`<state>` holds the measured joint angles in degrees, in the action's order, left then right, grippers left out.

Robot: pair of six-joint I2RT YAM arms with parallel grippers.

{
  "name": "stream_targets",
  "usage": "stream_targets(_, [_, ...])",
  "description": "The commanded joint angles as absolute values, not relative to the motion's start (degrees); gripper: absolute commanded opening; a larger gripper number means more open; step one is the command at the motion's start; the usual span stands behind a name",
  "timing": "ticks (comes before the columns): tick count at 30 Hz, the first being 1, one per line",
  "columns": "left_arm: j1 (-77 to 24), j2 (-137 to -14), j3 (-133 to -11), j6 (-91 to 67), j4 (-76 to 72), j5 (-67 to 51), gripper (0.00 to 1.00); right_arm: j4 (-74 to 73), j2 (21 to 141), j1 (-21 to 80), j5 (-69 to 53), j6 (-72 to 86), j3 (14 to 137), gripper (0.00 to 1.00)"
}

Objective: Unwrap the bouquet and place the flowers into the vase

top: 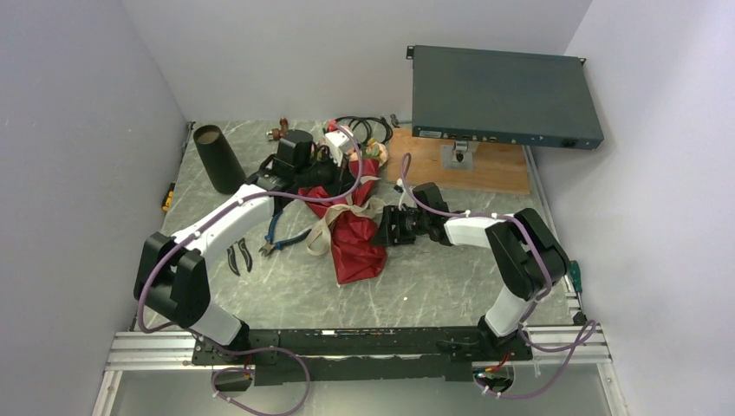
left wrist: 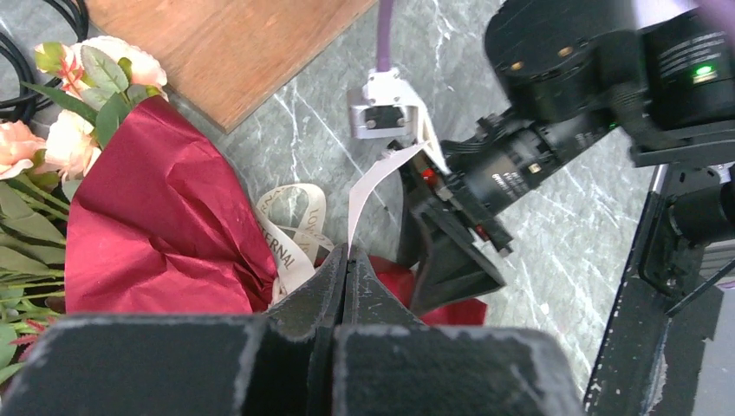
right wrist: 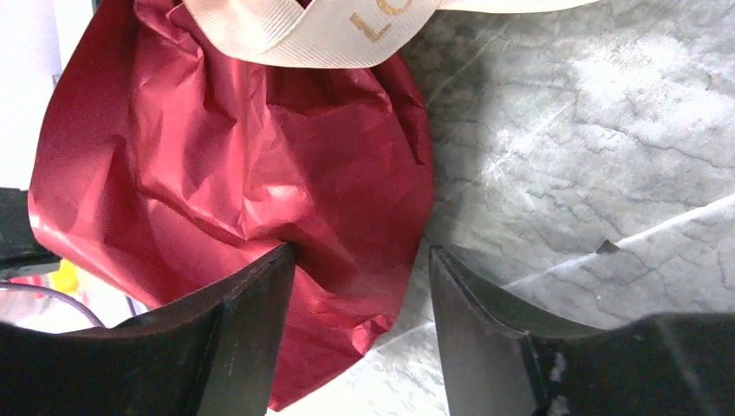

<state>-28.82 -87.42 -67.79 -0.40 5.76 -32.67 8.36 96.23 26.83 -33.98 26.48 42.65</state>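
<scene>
At mid-surface [top: 451, 286], the bouquet [top: 354, 243] lies wrapped, flowers [left wrist: 117, 61] toward the far edge, well apart from the vase [top: 217, 158] at far left. Over it, the left tool [left wrist: 347, 260] is clenched on a ribbon [left wrist: 289, 247] end; the right tool [right wrist: 362, 256] is released, jaws straddling the paper [right wrist: 217, 165] edge at the stem end. Step in hand appears to be tying: the next move calls for pulling the ribbon while the right tool pins the paper.

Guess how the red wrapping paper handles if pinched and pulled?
Probably floppy and light: the red wrapping paper looks thin and crinkled. Likely to crumple or tear, not slide. The ribbon crosses it, so pulling may drag the flowers.
</scene>
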Motion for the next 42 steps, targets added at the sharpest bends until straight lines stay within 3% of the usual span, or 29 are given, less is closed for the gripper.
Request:
stream_targets(1, [-29.1, -83.4, -72.4, -3.1, 7.1, -32.3, 0.00, 11.6, 98.0, 26.9, -35.1, 27.8, 45.8, 0.56])
stream_targets(3, [-29.1, -82.9, -73.6, -3.3, 7.9, -32.2, 0.00, 12.0, 98.0, 27.0, -35.6, 28.1, 45.1, 0.44])
stream_targets(8, [-29.1, -81.3, -74.9, -2.6, 8.9, -31.3, 0.00, 12.1, 96.3, 27.1, -35.4, 27.9, 42.6, 0.00])
stream_targets(25, [-21.0, -80.6, -91.4, -1.6, 16.4, -33.8, 0.00, 5.8, 93.5, 27.0, -29.7, 24.6, 41.5, 0.00])
stream_targets(42, [-13.1, -83.8, -106.6, -1.5, 14.1, -37.3, 0.00, 5.3, 93.4, 27.1, -28.4, 24.5, 41.0, 0.00])
